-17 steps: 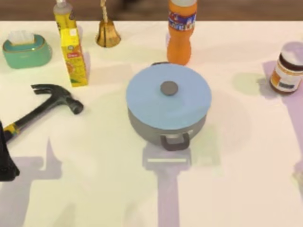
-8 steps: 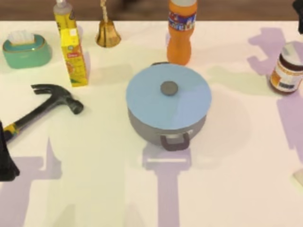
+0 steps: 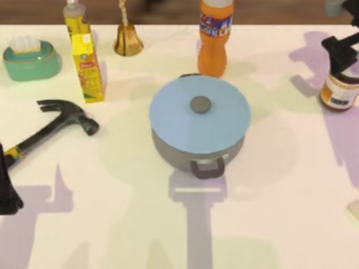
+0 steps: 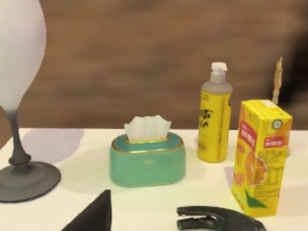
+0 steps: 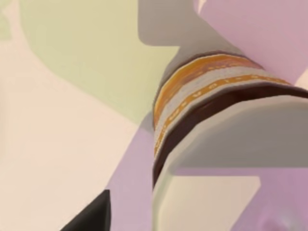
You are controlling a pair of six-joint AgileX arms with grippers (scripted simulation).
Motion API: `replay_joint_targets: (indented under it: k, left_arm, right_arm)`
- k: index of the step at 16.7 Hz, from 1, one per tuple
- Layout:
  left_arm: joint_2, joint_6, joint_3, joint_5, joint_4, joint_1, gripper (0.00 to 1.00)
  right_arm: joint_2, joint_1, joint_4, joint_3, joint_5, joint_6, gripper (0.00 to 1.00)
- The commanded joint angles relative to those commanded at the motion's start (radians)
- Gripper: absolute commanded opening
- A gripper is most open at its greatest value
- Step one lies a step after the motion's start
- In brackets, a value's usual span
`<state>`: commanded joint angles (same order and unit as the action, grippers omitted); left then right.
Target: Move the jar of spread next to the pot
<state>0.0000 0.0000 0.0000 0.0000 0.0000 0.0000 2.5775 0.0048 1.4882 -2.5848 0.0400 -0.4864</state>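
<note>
1. Black and parked, the left gripper (image 3: 8, 193) is seen at the table's 8 o'clock edge in the top view; whether its fingers are apart or together cannot be told.
2. Beside it, a black-headed hammer (image 3: 53, 126) is laid at about 9 o'clock, its handle angled toward the left arm.
3. At the centre of the white table (image 3: 112, 224), the pot (image 3: 199, 126) is set upright, its light-blue lid on and one dark loop handle turned toward 6 o'clock.
4. Out at 3 o'clock, well apart from the pot, the jar of spread (image 3: 338, 89) is stood upright near the right edge.
5. Directly over the jar's lid, the right gripper (image 3: 343, 49) is held; its finger spacing cannot be told, and the right wrist view is filled by the jar (image 5: 211, 125) close up.
6. Along the far edge, from 10 to 12 o'clock, a green tissue box (image 3: 31, 59), a yellow juice carton (image 3: 87, 67), a yellow pump bottle (image 3: 74, 17), a brass bell (image 3: 127, 36) and an orange soda bottle (image 3: 213, 39) are lined up.
</note>
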Motion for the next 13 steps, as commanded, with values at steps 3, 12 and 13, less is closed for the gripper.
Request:
replay_joint_targets:
  k: [3, 12, 13]
  left_arm:
    - [0.0, 0.0, 0.0, 0.0, 0.0, 0.0, 1.0]
    - [0.0, 0.0, 0.0, 0.0, 0.0, 0.0, 1.0]
    - [0.0, 0.0, 0.0, 0.0, 0.0, 0.0, 1.0]
  right_arm:
    - [0.0, 0.0, 0.0, 0.0, 0.0, 0.0, 1.0]
    - [-0.02, 0.005, -0.188, 0.209, 0.0, 0.004, 1.0]
    - [-0.021, 0.005, -0.208, 0.229, 0.0, 0.005, 1.0]
